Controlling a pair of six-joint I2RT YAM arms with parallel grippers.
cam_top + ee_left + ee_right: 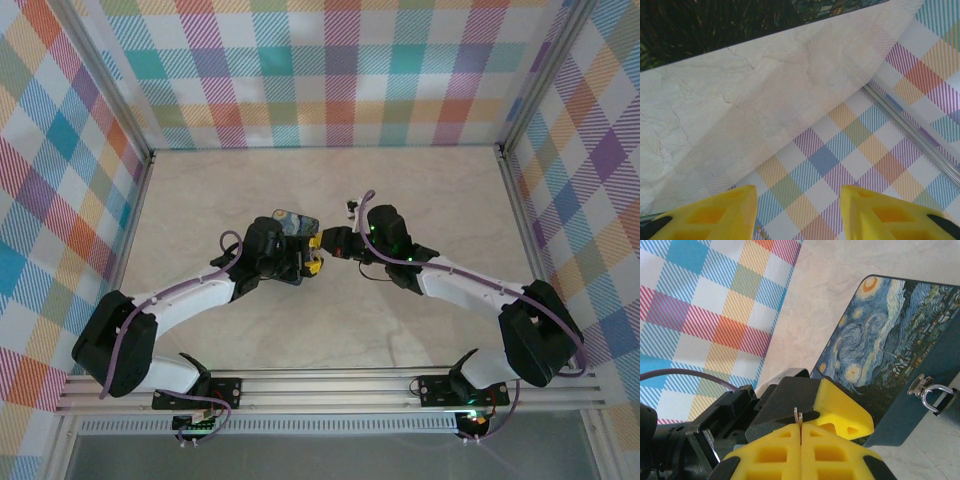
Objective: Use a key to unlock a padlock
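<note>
**Two-arm approach to the lock, read left to right.**

Left claw (799, 202): released, its yellow fingers apart with nothing between them. In its wrist view the marble table (740, 110) and the plaid wall (865, 150) lie ahead. The dark edge of the box (880, 340) sits at 11 o'clock.

Box: printed with a blue swirling night sky, resting on the table, gripped by neither claw.

Right claw (800, 432): clenched on the key (797, 415). A thin silvery sliver of the key stands proud of the closed pads.

Padlock (934, 396): judged to be the small silvery loop with a dark body hanging from the clasp on the box's side. It lies at 3 o'clock from the key tip and well apart from it. The frame edge cuts its body, so the keyway cannot be seen.

Hazards, as judged:

- (a) So little of the key projects that a slightly skewed entry could lever it round between the pads or push it back into them. Alignment would then be lost.
- (b) The padlock hangs loose with nothing steadying it. A push from the key may simply swing it aside rather than seat the blade.
- (c) The box is also free, so the same push could slide it across the table.
- (d) The two claws work just beside one another in the overhead view. A sideways correction by either one risks a knock that dislodges the key.
</note>
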